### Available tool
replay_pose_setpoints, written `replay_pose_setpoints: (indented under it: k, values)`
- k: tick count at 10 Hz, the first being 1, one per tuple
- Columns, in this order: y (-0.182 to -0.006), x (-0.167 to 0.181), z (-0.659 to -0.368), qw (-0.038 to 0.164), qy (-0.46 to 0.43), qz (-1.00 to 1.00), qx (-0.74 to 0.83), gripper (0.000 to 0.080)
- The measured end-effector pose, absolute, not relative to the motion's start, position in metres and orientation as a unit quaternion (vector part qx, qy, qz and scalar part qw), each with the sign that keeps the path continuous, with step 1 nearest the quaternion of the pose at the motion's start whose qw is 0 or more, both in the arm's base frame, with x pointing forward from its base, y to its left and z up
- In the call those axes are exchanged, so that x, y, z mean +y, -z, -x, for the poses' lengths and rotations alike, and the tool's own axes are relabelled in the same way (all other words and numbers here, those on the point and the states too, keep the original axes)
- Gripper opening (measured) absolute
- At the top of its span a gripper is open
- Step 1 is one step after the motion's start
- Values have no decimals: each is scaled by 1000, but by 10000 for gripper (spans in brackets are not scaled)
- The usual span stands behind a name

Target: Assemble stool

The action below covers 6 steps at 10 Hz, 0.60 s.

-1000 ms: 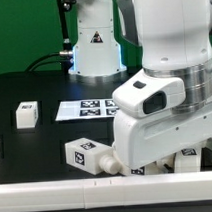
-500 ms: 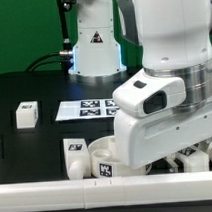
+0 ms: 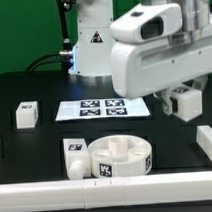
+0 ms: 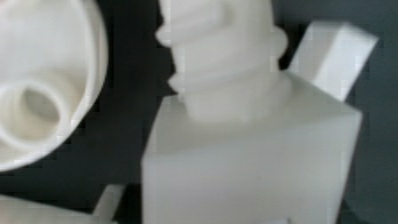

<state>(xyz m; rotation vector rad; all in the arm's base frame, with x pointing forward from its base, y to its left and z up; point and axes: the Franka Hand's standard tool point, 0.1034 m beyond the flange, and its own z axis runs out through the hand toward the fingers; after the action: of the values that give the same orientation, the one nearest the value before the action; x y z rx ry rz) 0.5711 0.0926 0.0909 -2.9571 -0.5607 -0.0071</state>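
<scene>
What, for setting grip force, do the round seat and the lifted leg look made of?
The round seat looks like hard white plastic with a matte finish: even colour, no grain, cleanly formed recesses on top. The lifted leg seems to be the same matte white plastic. Its peg end has stepped ridges, moulded or printed; the blur leaves that open.

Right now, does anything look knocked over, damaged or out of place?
Nothing stands out. The round seat lies flat with a leg beside it and a second leg apart, and the gripper holds a third leg above the table.
</scene>
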Motion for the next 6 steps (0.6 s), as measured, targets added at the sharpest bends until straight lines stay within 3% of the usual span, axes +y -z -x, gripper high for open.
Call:
replay_pose_setpoints:
  k: [4, 6]
  values:
    - [-87, 93, -564, 64, 0, 987, -147, 314]
    - [-85, 98, -501, 50, -27, 997, -59, 314]
